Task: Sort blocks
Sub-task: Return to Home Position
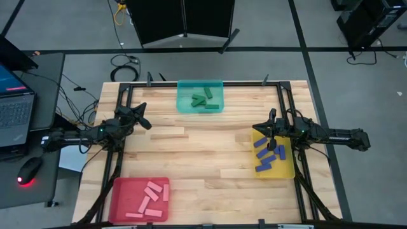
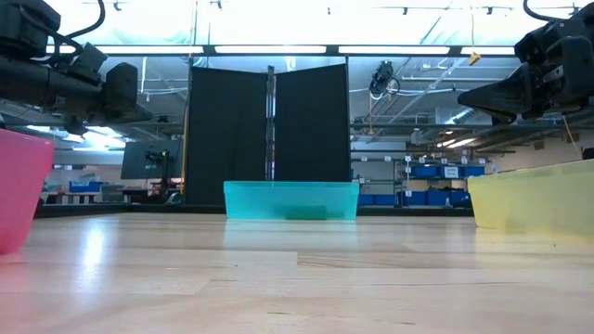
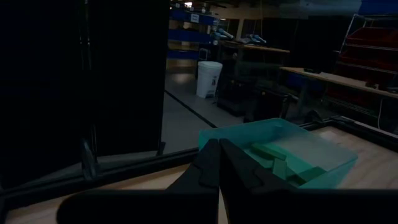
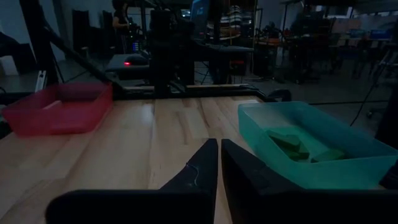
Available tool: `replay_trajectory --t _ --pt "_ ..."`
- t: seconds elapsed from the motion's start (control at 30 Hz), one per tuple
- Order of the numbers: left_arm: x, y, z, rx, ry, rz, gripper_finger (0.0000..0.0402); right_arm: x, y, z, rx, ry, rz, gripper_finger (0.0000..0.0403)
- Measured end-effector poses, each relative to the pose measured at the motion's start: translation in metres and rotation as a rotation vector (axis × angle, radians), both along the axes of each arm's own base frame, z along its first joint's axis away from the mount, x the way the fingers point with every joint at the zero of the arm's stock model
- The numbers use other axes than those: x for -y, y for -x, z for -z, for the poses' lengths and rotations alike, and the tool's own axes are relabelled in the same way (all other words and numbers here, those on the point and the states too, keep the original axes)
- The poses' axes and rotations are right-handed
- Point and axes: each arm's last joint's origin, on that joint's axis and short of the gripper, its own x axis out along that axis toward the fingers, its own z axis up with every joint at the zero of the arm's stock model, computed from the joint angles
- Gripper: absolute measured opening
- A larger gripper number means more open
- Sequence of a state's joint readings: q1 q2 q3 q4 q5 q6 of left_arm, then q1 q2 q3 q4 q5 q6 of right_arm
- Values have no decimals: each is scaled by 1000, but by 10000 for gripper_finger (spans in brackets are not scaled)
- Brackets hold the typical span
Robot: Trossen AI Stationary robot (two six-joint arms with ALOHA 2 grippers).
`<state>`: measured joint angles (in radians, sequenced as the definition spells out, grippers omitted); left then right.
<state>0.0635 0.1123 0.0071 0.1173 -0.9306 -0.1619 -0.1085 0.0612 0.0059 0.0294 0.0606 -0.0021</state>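
Note:
Several green blocks [image 1: 203, 100] lie in the teal tray [image 1: 180, 95] at the table's far edge; they also show in the left wrist view [image 3: 273, 155] and right wrist view [image 4: 292, 143]. Pink blocks [image 1: 149, 197] lie in the red tray [image 1: 117, 191] at the near left. Blue blocks [image 1: 267, 156] lie in the yellow tray [image 1: 289, 168] at the right. My left gripper [image 1: 145, 121] hangs shut above the table's left side, holding nothing. My right gripper [image 1: 259, 129] hangs shut above the yellow tray's far end, holding nothing.
A black metal frame [image 1: 280, 95] runs along the table's far, left and right sides. A laptop [image 1: 13, 102] and a mouse [image 1: 28, 170] sit on a side stand off the left edge. The bare wooden tabletop [image 1: 203, 146] stretches between the trays.

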Motion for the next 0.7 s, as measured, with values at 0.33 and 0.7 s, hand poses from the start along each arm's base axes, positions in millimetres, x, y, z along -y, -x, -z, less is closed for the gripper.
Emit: replay_trajectory --t 0.33,0.7 --pt "0 0 0 0 0 -1 8 0 0 0 0 0 0 33" --pt "0 0 0 0 0 0 8 0 0 0 0 0 0 35"
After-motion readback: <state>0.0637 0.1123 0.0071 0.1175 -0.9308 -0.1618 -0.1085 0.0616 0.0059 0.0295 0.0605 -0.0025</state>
